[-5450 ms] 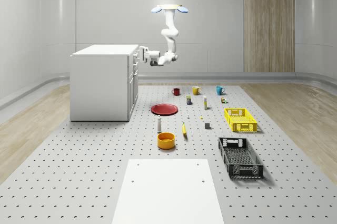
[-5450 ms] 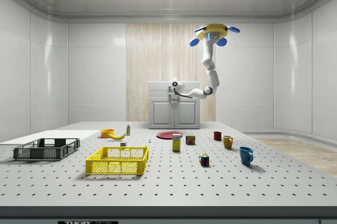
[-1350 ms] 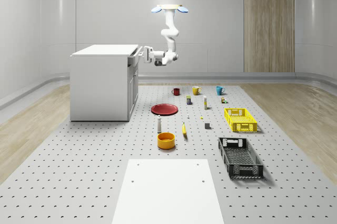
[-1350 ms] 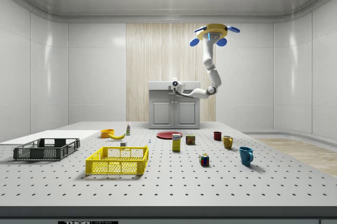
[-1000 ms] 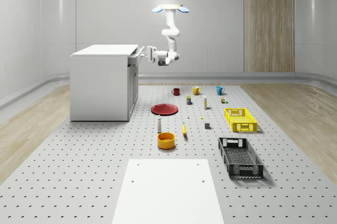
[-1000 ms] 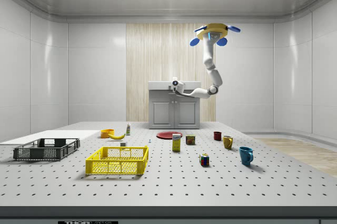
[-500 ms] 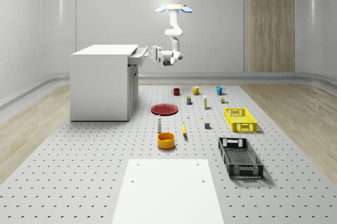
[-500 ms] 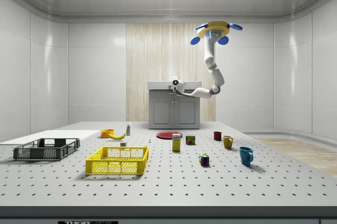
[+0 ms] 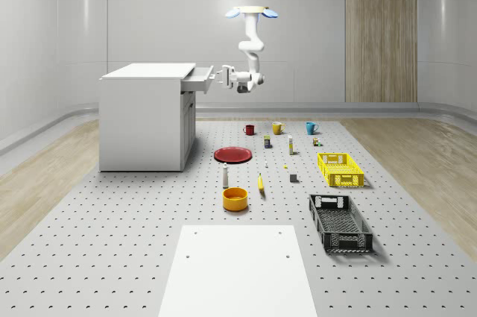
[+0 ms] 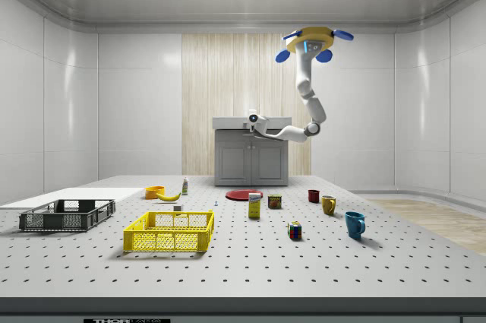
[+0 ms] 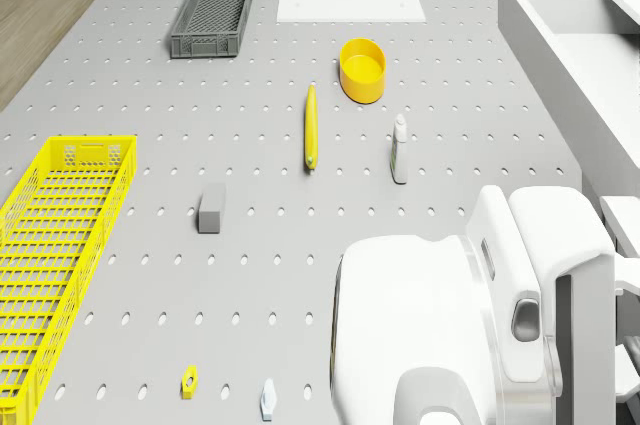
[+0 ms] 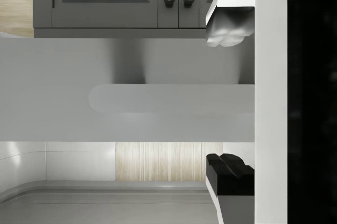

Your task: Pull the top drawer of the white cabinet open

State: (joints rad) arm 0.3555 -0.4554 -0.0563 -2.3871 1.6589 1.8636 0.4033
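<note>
The white cabinet (image 9: 141,117) stands at the whole-scene view's left, on the pegboard table. Its top drawer (image 9: 198,78) juts out from the front, and its open inside (image 11: 565,30) appears in the drone view. My gripper (image 9: 220,76) is at the drawer's front, level with it. In the wrist view the gripper (image 12: 229,100) has its fingers (image 12: 229,31) apart, one on each side of the long handle bar (image 12: 168,99). The drone (image 9: 253,12) hovers high, beside the cabinet's front (image 10: 250,159), with the arm (image 10: 307,106) bent down toward the drawer.
On the table in front of the cabinet lie a red plate (image 9: 233,154), three mugs (image 9: 277,128), a small bottle (image 9: 225,175), a banana (image 9: 261,183) and an orange bowl (image 9: 235,198). A yellow crate (image 9: 340,169), a black crate (image 9: 340,222) and a white board (image 9: 238,268) lie nearer.
Drone, arm and gripper have shifted toward the whole-scene view's right, away from the cabinet. The top drawer has slid further out along with the gripper.
</note>
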